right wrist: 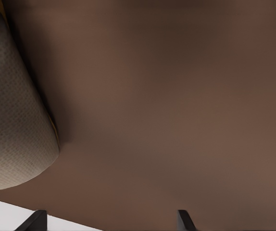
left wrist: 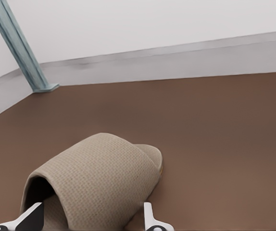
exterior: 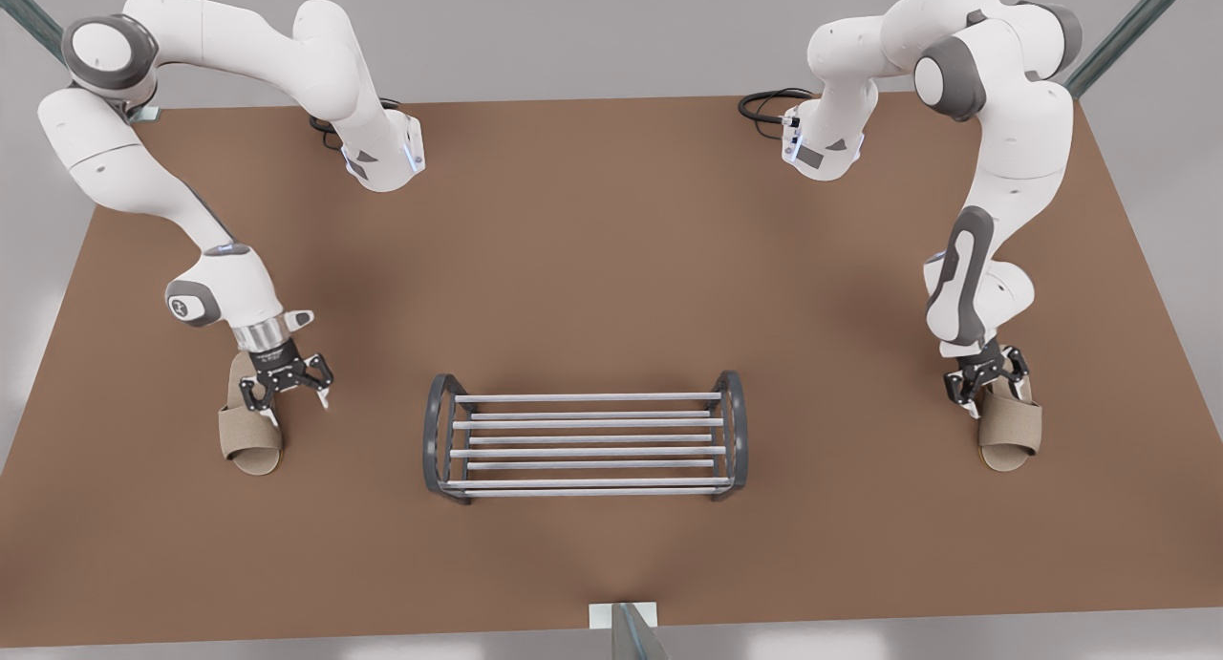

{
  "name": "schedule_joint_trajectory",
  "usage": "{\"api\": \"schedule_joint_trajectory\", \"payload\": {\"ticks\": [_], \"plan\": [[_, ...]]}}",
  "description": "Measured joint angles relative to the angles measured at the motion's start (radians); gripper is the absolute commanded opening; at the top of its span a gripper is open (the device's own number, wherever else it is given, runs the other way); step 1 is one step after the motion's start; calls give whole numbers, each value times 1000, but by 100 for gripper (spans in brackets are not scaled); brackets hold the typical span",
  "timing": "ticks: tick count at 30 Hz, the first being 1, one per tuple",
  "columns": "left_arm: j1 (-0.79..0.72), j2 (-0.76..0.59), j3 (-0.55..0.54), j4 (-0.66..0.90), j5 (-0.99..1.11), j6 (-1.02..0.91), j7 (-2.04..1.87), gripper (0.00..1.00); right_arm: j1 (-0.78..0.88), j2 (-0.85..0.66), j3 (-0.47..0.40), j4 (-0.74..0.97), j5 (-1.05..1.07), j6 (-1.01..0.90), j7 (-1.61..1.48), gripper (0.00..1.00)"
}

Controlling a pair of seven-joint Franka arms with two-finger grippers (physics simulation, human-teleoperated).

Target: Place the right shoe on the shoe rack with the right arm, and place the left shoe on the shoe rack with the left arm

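Ahead of the spread fingers of the left gripper (exterior: 287,385) lies the front part of the left slipper (exterior: 253,440), on the table (exterior: 611,259). Just beside the right gripper (exterior: 984,378), which is also spread wide with nothing held, lies the right slipper (exterior: 1011,431). Well apart from both grippers, midway between them, stands the shoe rack (exterior: 583,452).

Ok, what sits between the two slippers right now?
In the front view, the shoe rack stands between the left shoe and the right shoe, bare table on either side.
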Motion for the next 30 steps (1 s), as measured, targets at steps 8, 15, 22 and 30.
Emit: {"api": "schedule_joint_trajectory", "payload": {"ticks": [8, 15, 22, 30], "plan": [[2, 20, -16, 28, 0, 23, 0, 100, -116, 2, 14, -77, -6, 13, -19, 100], [2, 40, -22, 77, 0, 53, 0, 100, -274, -26, 131, -173, -1, 25, -29, 100], [2, 63, -28, 110, 0, 72, 0, 100, -439, 19, 49, -57, -120, 186, -37, 100], [6, 91, -32, 151, 0, 79, 0, 100, -398, 71, -54, 14, -245, 378, -63, 100]]}}
